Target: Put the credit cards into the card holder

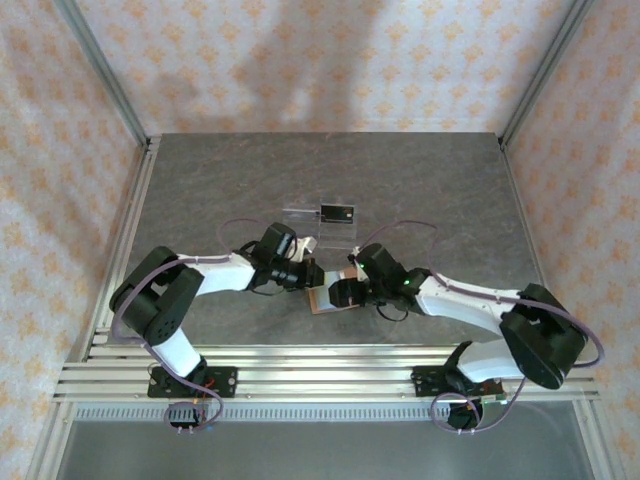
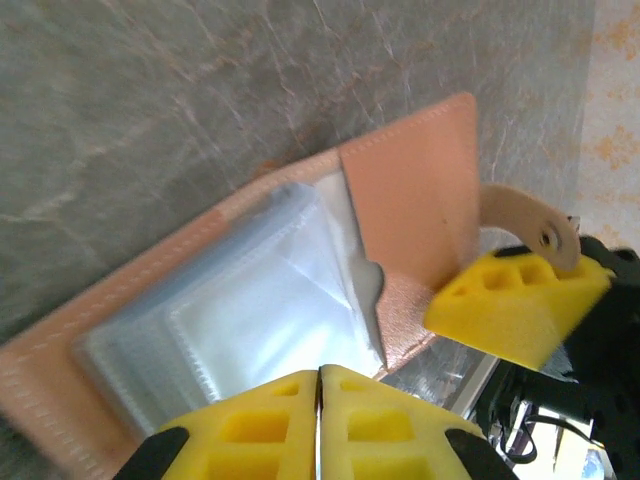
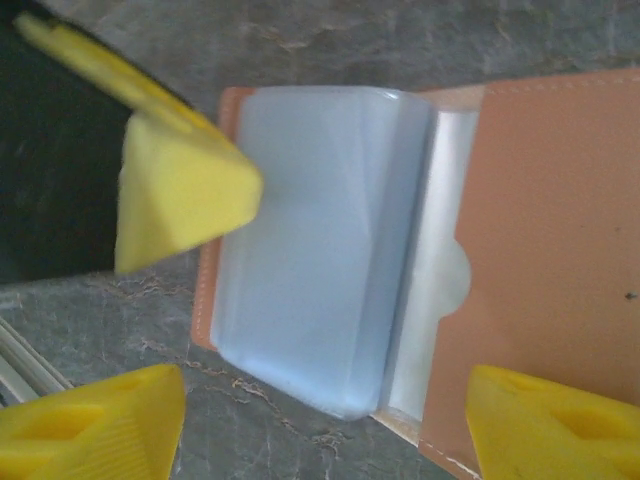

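The reddish-brown card holder (image 1: 322,299) lies open on the table between both arms. Its tan inside (image 2: 415,190) and clear plastic sleeves (image 2: 240,320) face up, and the snap tab (image 2: 530,222) sticks out at its right end. A pale grey-blue rounded rectangle (image 3: 310,250) covers its left half; whether it is the grey-blue card or the sleeves is unclear. My left gripper (image 2: 320,385) is shut, its tips just above the sleeves (image 3: 175,190). My right gripper (image 3: 315,400) is open and straddles the holder. The black card (image 1: 337,212) rests on a clear stand (image 1: 305,216) behind.
The grey marble table (image 1: 200,190) is walled in by patterned panels, with an aluminium rail (image 1: 300,375) along its near edge. The two wrists (image 1: 290,262) nearly touch above the holder, and one right finger (image 2: 515,305) sits close beside the left gripper's tips.
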### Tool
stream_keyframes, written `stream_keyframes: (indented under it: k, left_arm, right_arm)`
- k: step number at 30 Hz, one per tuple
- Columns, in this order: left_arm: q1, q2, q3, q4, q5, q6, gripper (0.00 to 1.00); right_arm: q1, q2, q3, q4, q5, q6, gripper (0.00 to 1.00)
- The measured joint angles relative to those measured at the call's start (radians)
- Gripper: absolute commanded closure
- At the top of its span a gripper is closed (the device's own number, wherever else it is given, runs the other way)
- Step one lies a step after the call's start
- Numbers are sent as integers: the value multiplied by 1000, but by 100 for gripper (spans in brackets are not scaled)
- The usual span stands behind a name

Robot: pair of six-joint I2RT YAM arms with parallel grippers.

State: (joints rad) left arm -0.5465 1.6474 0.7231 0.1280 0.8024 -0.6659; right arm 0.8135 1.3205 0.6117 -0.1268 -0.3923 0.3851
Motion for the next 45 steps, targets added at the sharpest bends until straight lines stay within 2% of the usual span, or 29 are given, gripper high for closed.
stream_keyframes:
  k: [4, 10, 18, 25, 29, 35, 45]
  left_arm:
    - [60, -63, 3, -73, -29, 37, 88]
    - [68, -84, -34, -73, -36, 42, 88]
    - [68, -31, -90, -1, -23, 7, 87]
    - [68, -22, -90, 39, -13, -8, 87]
    - [68, -2, -90, 44, -6, -6, 87]
    - [68, 24, -78, -3, -24, 53, 87]
    - [68, 29, -50, -58, -34, 134, 87]
  right_arm:
    - [76, 16, 60, -62, 95, -55, 25]
    - [169, 158, 190, -124, 243, -103, 25]
    - [196, 293, 231, -145, 348, -98, 29]
    - [196, 309, 231, -131, 367, -53, 36]
    - [196, 309, 231, -127, 386, -21, 36]
    - [196, 292, 231, -173, 478, 26, 30]
    - [196, 163, 230, -382, 704, 124, 22]
